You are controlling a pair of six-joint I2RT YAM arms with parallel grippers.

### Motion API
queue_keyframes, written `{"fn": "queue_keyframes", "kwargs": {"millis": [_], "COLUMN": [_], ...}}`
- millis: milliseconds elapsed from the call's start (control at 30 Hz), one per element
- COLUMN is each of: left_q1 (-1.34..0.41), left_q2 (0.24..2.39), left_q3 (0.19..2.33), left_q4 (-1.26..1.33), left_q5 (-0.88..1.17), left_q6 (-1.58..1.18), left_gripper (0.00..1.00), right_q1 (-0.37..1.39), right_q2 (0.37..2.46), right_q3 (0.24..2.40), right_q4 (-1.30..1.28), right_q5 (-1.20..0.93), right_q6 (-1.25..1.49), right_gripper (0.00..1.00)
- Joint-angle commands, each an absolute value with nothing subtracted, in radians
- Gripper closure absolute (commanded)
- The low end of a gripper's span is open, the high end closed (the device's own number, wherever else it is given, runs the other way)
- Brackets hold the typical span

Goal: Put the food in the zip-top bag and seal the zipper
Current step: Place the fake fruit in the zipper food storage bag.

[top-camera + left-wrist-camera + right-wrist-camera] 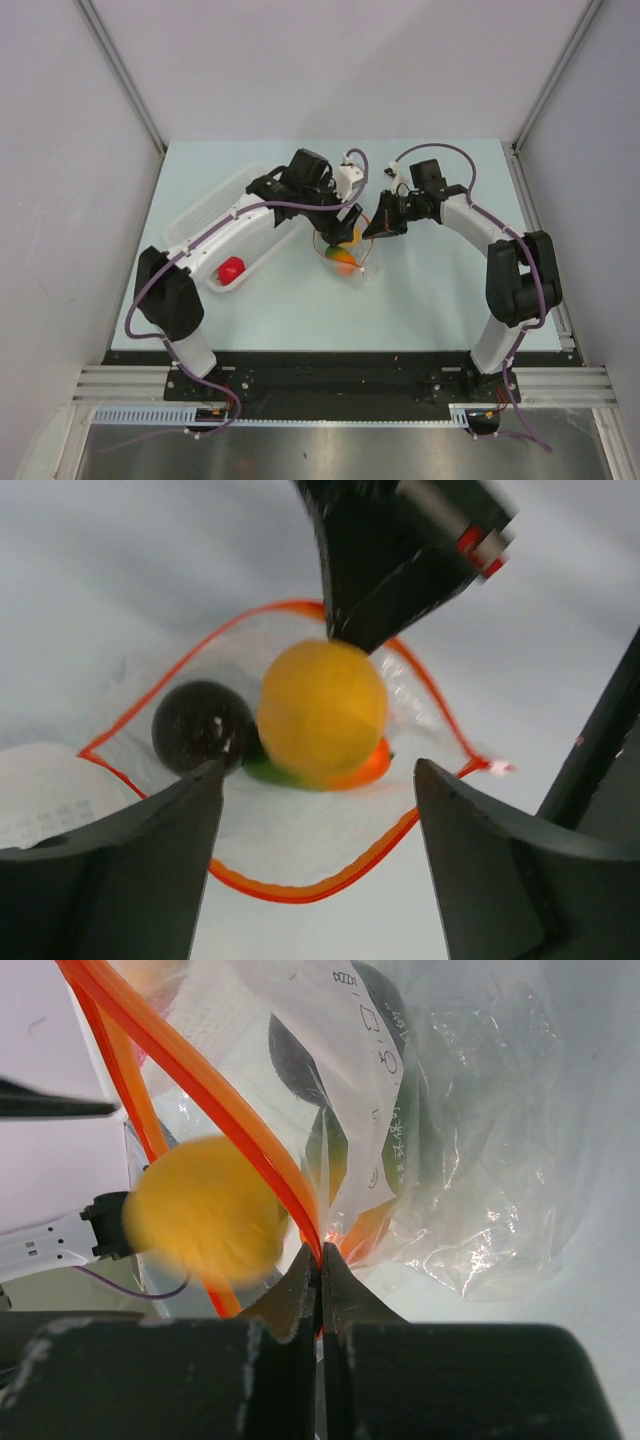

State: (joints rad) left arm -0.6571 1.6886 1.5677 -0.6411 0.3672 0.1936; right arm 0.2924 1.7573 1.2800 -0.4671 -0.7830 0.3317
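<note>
Over bag (300,832), yellow fruit (322,712), L fingers (110,880) spread

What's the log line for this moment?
left tool open over zip-top bag | right tool shut on zipper | yellow food at mouth | dark food inside | red food in basket

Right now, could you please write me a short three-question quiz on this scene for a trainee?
1. Multiple choice: the right claw is shut on A) the zipper, B) a spoon, C) a cup.
2. True or false: the left claw is shut on the yellow ball.
3. Fill in: the red food lies in the white ____.

Key: 1 A. 2 False; its fingers stand wide apart and do not touch the ball. 3 basket.
</note>
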Motion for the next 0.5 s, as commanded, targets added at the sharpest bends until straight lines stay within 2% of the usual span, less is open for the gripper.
{"fn": "queue_keyframes", "kwargs": {"millis": [0, 33, 167, 333, 467], "left_q1": [-0.646, -0.637, -0.554, -0.300, -0.131], "left_q2": [1.637, 1.614, 1.531, 1.451, 1.460], "left_q3": [1.577, 1.565, 1.511, 1.425, 1.379], "left_q4": [-0.715, -0.716, -0.759, -0.825, -0.909], "left_q5": [0.319, 0.311, 0.350, 0.410, 0.367], "left_q6": [0.233, 0.238, 0.238, 0.310, 0.464], "left_gripper": [0.04, 0.01, 0.00, 0.00, 0.00], "right_q1": [0.284, 0.285, 0.287, 0.290, 0.293], "right_q2": [1.746, 1.746, 1.749, 1.747, 1.743], "right_q3": [1.321, 1.319, 1.319, 1.318, 1.318], "right_q4": [-0.474, -0.474, -0.471, -0.471, -0.471], "right_q5": [-0.795, -0.798, -0.799, -0.799, -0.799], "right_q6": [0.327, 0.327, 0.328, 0.327, 0.327], "right_gripper": [1.00, 1.00, 1.00, 1.00, 1.00]}}
